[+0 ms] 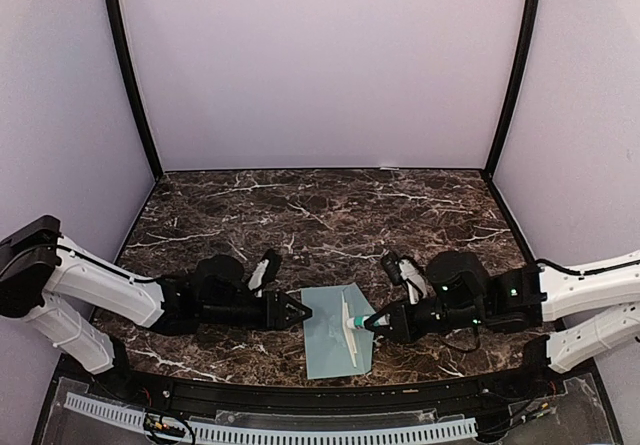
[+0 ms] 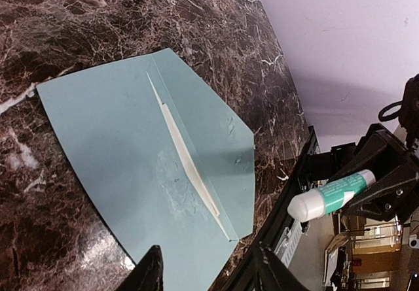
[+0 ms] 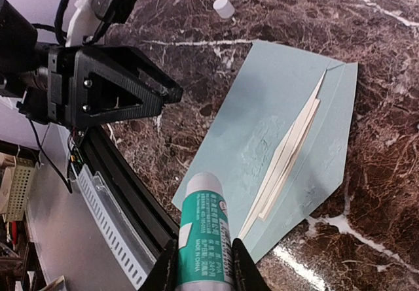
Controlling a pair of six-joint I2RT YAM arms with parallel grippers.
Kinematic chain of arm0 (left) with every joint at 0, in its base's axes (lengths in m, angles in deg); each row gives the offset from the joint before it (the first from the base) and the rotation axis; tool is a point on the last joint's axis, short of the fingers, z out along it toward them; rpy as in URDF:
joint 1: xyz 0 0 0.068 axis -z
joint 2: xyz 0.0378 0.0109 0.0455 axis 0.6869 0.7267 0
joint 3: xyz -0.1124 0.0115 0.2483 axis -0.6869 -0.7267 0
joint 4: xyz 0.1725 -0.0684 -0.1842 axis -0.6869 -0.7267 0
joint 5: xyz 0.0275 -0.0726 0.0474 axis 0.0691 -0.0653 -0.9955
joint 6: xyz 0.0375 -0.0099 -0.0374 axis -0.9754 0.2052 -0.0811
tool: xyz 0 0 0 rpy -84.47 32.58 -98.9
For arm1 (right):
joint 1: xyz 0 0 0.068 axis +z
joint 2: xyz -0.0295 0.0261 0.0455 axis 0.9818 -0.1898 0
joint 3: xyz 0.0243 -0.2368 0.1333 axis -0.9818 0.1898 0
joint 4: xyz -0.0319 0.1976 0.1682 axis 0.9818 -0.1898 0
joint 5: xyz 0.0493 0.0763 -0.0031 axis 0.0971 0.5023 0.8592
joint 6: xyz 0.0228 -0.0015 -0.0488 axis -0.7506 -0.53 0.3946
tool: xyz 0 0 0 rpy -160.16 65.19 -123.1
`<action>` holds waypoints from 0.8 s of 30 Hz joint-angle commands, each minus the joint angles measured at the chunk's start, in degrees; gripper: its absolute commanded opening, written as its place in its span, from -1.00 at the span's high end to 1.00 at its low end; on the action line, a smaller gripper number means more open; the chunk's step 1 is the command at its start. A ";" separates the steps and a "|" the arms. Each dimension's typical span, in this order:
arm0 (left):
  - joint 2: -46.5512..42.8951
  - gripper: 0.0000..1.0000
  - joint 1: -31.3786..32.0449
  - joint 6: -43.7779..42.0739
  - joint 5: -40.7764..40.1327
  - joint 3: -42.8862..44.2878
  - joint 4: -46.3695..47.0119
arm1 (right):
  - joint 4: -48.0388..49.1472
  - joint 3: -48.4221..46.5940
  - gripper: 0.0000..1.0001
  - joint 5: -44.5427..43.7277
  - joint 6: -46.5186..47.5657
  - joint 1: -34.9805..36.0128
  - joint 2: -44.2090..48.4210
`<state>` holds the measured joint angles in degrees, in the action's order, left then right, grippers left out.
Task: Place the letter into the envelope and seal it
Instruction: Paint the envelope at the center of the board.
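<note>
Paper envelope (image 1: 335,350) lies flat on the table (image 1: 300,205) between the half-open, empty left gripper (image 1: 300,312) and the right gripper (image 1: 378,324) squeezing the glue stick (image 3: 204,232); it looks light and bendy, so pinch its edge.

The only writing that can be read is on the glue stick (image 3: 204,206), which is held in the right gripper (image 3: 203,248) at the lower centre of the right wrist view. On its green label, white capitals run lengthwise along the tube and spell "MADE IN CHINA". Next to that line are a few more rows of finer white print. They may be maker's details, but they are too small and blurred to make out. In the left wrist view the same tube shows at the right of the frame, and its green label carries pale marks that cannot be read. From the top view the label is too small to read.
</note>
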<state>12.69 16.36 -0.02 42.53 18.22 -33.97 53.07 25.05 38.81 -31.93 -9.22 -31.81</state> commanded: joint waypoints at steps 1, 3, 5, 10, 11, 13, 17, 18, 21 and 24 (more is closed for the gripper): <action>5.10 0.13 0.25 2.50 2.41 0.10 9.04 | 2.90 -1.78 0.91 2.10 -1.09 1.52 -4.05; 6.97 0.16 0.21 2.14 2.77 1.04 9.48 | 2.97 -2.28 0.92 2.12 -1.03 1.75 -5.72; 8.63 0.19 0.20 1.26 2.84 2.29 9.13 | 3.39 -2.45 0.92 2.31 -1.11 1.87 -6.90; 12.08 0.27 0.23 -0.85 3.11 5.32 8.51 | 4.00 -3.41 0.92 2.56 -1.13 1.85 -9.93; 12.71 0.28 0.21 -1.01 3.11 5.46 8.65 | 4.00 -3.83 0.92 2.48 -1.11 1.87 -10.59; 13.44 0.31 0.20 -1.27 2.96 5.70 9.00 | 3.85 -4.53 0.92 2.28 -1.22 1.87 -11.91; 15.21 0.34 0.20 -2.08 3.00 6.45 9.22 | 3.00 -5.78 0.92 1.44 -1.40 1.85 -14.40; 15.62 0.35 0.20 -2.41 3.05 6.83 9.28 | 2.70 -6.20 0.92 1.15 -1.32 1.86 -14.93; 17.37 0.36 0.20 -3.24 3.21 7.56 9.67 | 1.19 -7.73 0.92 0.89 -1.11 1.81 -16.56; 18.68 0.42 0.20 -3.79 2.69 8.59 8.76 | 0.45 -8.82 0.92 -0.58 -1.04 1.87 -18.07</action>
<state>30.26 16.40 -1.70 45.37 24.82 -25.53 53.96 18.89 40.36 -32.96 -7.86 -48.33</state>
